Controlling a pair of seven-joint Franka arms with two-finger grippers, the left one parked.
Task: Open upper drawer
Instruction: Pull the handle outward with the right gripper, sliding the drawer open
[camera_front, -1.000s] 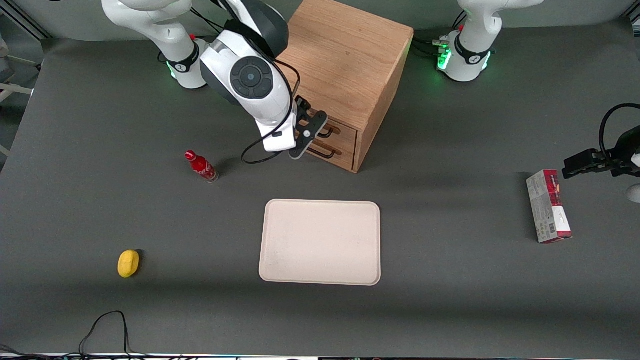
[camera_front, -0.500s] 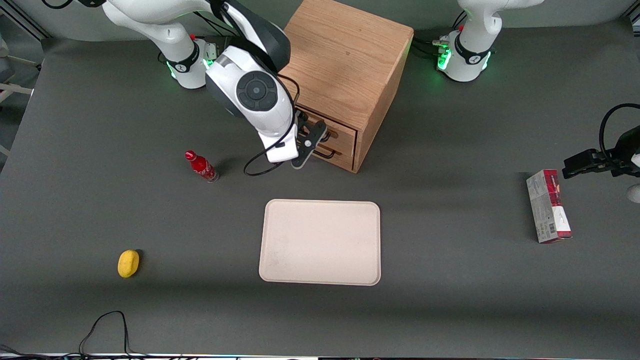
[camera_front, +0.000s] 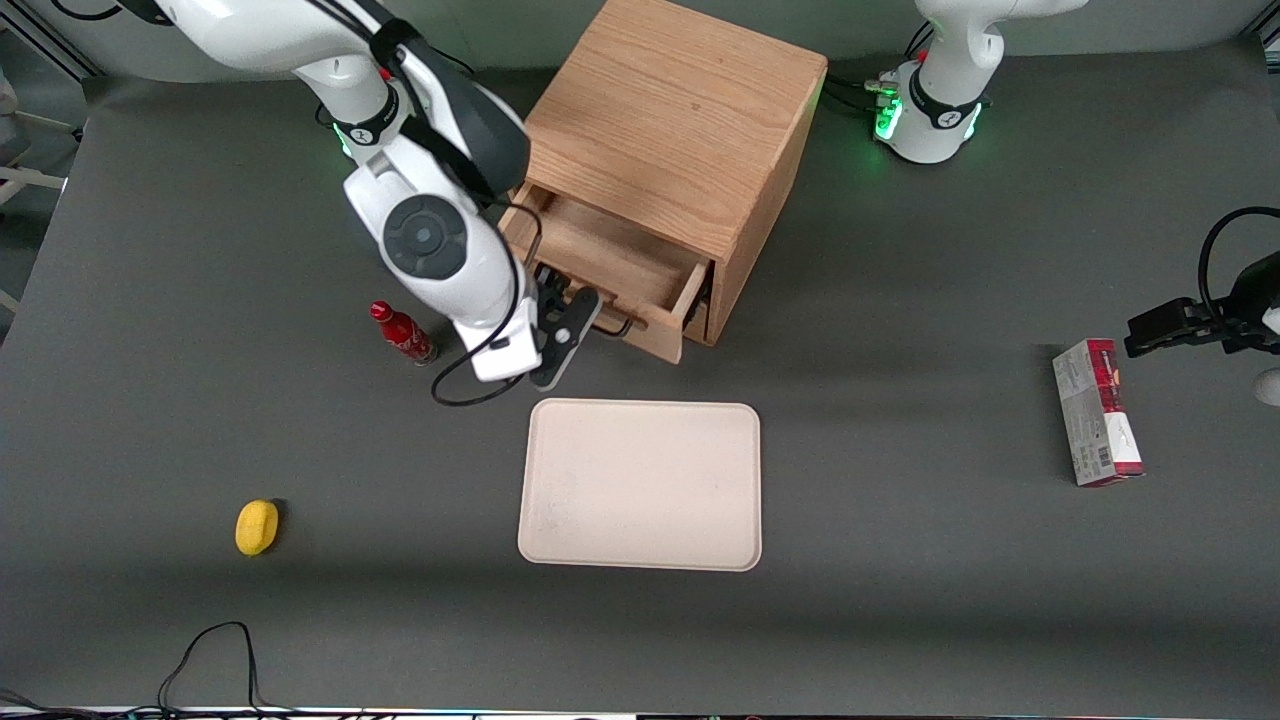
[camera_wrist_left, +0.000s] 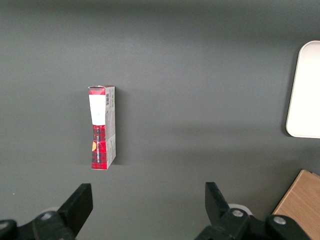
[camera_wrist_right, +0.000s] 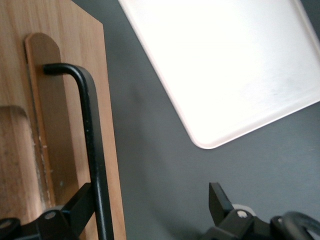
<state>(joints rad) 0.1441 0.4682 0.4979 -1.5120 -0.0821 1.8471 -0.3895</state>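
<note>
The boxy oak cabinet (camera_front: 670, 110) stands at the back of the table. Its upper drawer (camera_front: 610, 255) is pulled out toward the front camera, and its wooden inside shows bare. My right gripper (camera_front: 578, 308) is open at the drawer's front panel (camera_wrist_right: 65, 100). The thin black bar handle (camera_wrist_right: 90, 130) runs against one finger (camera_wrist_right: 80, 202); the other finger (camera_wrist_right: 217, 197) stands well apart over the dark table. The handle also shows in the front view (camera_front: 618, 326). The lower drawer is hidden under the open one.
A beige tray (camera_front: 640, 485) lies nearer the front camera than the cabinet, and shows in the right wrist view (camera_wrist_right: 225, 65). A red bottle (camera_front: 403, 333) stands beside my arm. A yellow fruit (camera_front: 257, 526) lies toward the working arm's end. A red and grey box (camera_front: 1097, 412) lies toward the parked arm's end.
The upper drawer was shut one second ago and now stands pulled out. My gripper and arm have moved toward the front camera with the handle.
</note>
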